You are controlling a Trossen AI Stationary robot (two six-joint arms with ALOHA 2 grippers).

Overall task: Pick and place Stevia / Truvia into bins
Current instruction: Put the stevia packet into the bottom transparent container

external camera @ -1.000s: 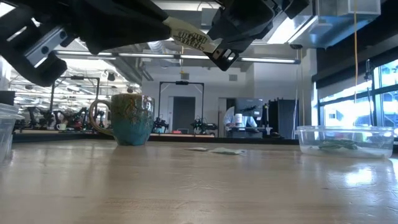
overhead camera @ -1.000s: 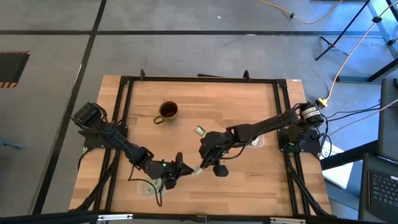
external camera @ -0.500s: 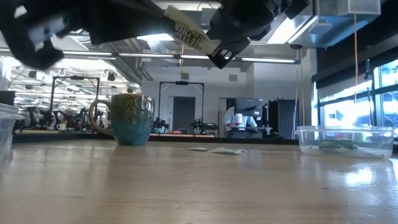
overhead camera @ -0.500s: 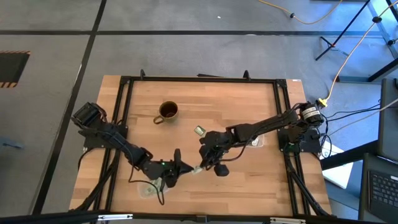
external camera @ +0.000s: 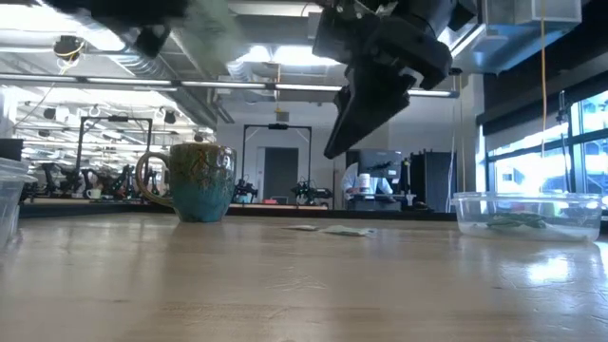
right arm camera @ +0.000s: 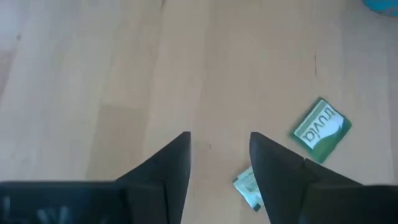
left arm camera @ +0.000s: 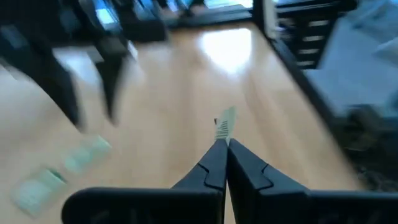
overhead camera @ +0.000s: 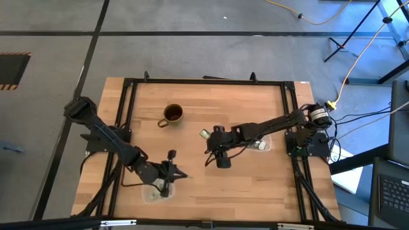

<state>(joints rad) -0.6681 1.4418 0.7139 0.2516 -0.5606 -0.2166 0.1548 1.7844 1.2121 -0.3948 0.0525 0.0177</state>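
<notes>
- While the left gripper pinches one sachet in shut jaws, it hangs beside the near-left bin, sachet pointing straight ahead.
- Right gripper, jaws wide and empty, hovers over two loose sachets on the bench; one reads "truvia", the other lies nearer the jaws.

We see one small green and white sachet pinched at its end between shut jaws, sticking out above the bench. Two more sachets lie flat on the wood, near each other. One clear bin holds some green sachets.
</notes>
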